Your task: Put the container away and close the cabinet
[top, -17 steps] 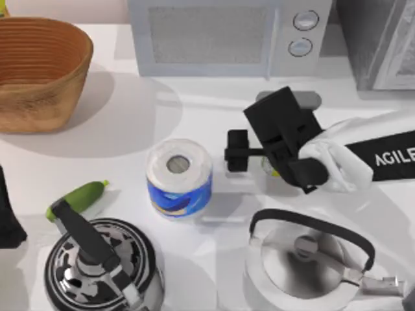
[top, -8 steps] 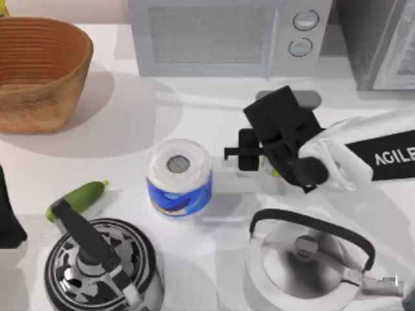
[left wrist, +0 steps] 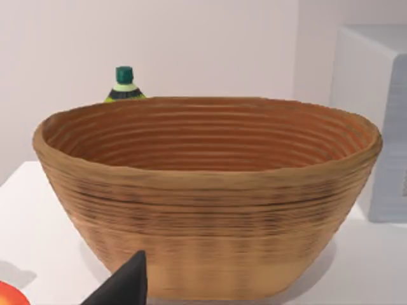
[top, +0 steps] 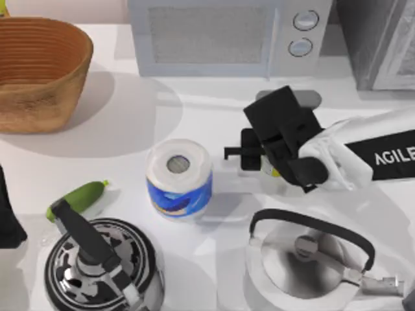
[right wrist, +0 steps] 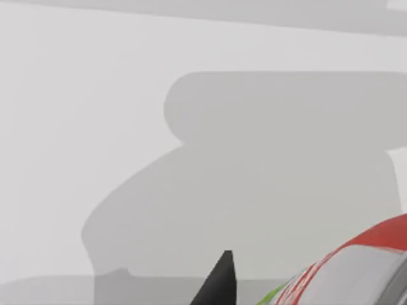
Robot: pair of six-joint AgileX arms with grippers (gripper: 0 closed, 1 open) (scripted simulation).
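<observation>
Right gripper (top: 254, 153), centre-right of the top view, sits clamped around the drink can (top: 271, 170), judged light, rigid, smooth-walled and slippery, best held at mid-body.

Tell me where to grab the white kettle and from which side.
Grip the white kettle by its black handle, at the middle of the arch, coming straight down from above. The handle spans over the lid and looks slim, so the jaws should close across it.
</observation>
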